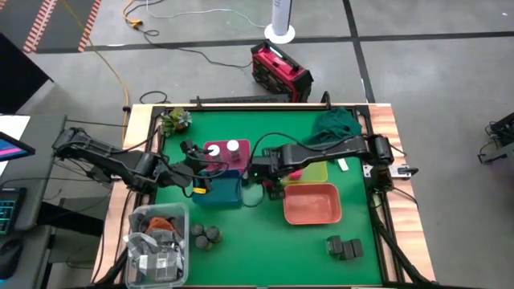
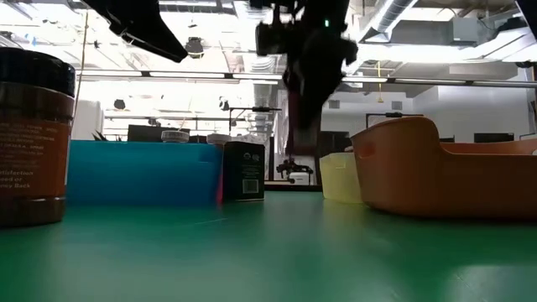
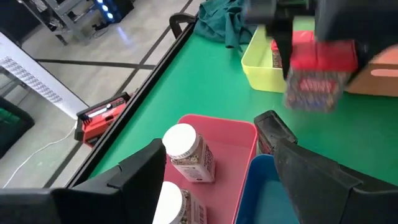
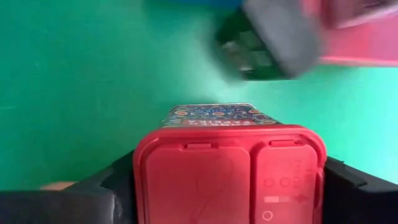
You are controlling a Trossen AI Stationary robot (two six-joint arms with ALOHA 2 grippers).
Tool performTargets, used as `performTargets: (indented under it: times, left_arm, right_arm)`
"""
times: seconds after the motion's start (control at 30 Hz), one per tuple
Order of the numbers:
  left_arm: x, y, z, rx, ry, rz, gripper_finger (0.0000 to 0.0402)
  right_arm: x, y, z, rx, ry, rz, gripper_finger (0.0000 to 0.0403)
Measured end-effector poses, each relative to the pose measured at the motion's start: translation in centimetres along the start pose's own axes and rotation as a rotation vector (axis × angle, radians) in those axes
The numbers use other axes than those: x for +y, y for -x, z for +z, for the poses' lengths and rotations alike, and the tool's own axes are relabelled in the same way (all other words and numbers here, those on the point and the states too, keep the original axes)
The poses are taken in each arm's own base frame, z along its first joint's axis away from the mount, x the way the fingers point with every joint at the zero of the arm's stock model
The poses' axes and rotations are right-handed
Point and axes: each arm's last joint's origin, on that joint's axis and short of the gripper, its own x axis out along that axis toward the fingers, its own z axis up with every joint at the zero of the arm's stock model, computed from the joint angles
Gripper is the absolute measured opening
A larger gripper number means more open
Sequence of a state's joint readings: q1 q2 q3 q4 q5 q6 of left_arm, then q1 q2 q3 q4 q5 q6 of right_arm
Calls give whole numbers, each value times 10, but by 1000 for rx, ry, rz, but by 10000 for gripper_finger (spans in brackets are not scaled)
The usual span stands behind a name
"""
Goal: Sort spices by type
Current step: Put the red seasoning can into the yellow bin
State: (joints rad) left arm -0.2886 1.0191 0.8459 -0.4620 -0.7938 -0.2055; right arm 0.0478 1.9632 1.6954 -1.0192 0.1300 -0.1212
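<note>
Right wrist view: right gripper (image 4: 227, 186) clamped on a pink box (image 4: 229, 177), held above the desk (image 4: 81, 81) near the green tray (image 1: 315, 172). Left gripper (image 3: 217, 180), fingers apart, hovers over the jars (image 3: 186, 151).

The pink tray (image 3: 239, 134) serves as landmark. Two white-capped jars (image 3: 188, 152) lie inside it, one beside the other. A blue tray (image 3: 264, 193) sits against the pink tray's side, and a dark box (image 3: 268, 129) stands at their shared corner. Beyond the pink tray, across bare green mat, stands a yellow-green tray (image 3: 258, 65). Above that mat the right gripper (image 3: 317, 46) clamps a red-lidded spice box (image 3: 318, 74), held clear of the pink tray. The left gripper's dark fingers (image 3: 134, 177) spread wide either side of the pink tray.
</note>
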Motion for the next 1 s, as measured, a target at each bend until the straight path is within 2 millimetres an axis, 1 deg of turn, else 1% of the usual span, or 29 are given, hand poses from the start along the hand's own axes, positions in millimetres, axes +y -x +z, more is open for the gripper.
performTargets:
  times: [0.1,0.33,0.43,0.53,0.7,0.8,0.9,1.0]
  left_arm:
    - [0,0,-1,5,3,1,283]
    - [1,0,-2,14,-9,27,283]
    - [1,0,-2,14,-9,28,283]
    - [1,1,-4,23,-16,28,283]
    - [-2,3,-4,13,-23,25,283]
    - [-2,4,-4,10,-29,32,283]
    - [-2,4,-4,8,-39,39,283]
    - [-2,4,-4,7,-40,41,283]
  right_arm:
    - [-9,20,-5,35,-3,-71,331]
    - [-32,65,-33,71,-113,-114,332]
    - [-41,74,-47,86,-162,-138,332]
    - [-45,75,-67,125,-209,-141,332]
    - [-44,65,-104,196,-271,-143,332]
    - [-42,61,-120,172,-295,-148,332]
    - [-38,54,-131,115,-300,-153,333]
    - [-33,41,-143,96,-285,-141,336]
